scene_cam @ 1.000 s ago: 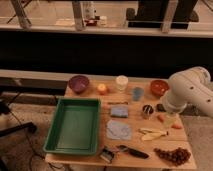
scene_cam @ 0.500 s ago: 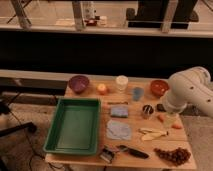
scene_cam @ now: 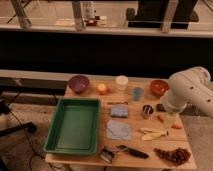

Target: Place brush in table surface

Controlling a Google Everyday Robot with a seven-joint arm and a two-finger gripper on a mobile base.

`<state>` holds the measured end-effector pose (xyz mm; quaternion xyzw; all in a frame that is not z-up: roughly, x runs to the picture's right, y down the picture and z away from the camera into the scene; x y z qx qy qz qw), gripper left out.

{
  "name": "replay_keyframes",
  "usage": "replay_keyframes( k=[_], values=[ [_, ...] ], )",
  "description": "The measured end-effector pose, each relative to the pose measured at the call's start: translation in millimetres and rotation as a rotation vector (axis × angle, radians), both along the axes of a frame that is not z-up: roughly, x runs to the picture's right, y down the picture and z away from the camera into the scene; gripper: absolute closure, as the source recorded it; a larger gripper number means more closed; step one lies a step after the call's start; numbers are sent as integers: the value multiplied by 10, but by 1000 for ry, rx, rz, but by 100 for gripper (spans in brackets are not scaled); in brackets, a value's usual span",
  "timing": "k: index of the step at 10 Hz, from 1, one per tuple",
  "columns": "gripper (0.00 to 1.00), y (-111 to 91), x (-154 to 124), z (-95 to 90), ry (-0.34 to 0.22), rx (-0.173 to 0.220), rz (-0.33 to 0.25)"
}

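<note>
The brush (scene_cam: pixel 126 150) lies flat near the front edge of the table surface (scene_cam: pixel 132 120), its pale bristle head to the left and its black handle pointing right. My white arm (scene_cam: pixel 189 91) reaches in from the right. Its gripper (scene_cam: pixel 170 119) hangs high over the right side of the tabletop, beside the carrot pieces (scene_cam: pixel 161 119), and is open with nothing in it. The gripper is well to the right of and behind the brush and does not touch it.
A green tray (scene_cam: pixel 57 141) fills the left side. At the back stand a purple bowl (scene_cam: pixel 79 83), an orange fruit (scene_cam: pixel 102 89), a white cup (scene_cam: pixel 121 81), a blue cup (scene_cam: pixel 137 93) and an orange bowl (scene_cam: pixel 159 87). A black bar (scene_cam: pixel 117 103), sponge (scene_cam: pixel 119 111), cloth (scene_cam: pixel 119 130), can (scene_cam: pixel 147 111), banana peel (scene_cam: pixel 152 134) and grapes (scene_cam: pixel 175 155) lie around.
</note>
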<state>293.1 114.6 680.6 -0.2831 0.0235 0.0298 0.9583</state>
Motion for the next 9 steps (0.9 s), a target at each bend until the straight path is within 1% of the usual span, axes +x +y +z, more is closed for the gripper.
replay_keyframes(
  k=[5,6,9],
  values=[
    [20,5,-1,-1,0,0,-1],
    [20,77,-78,-13,-16,-3,-16],
    [20,238,-318,-53,-52,-13,-37]
  ],
)
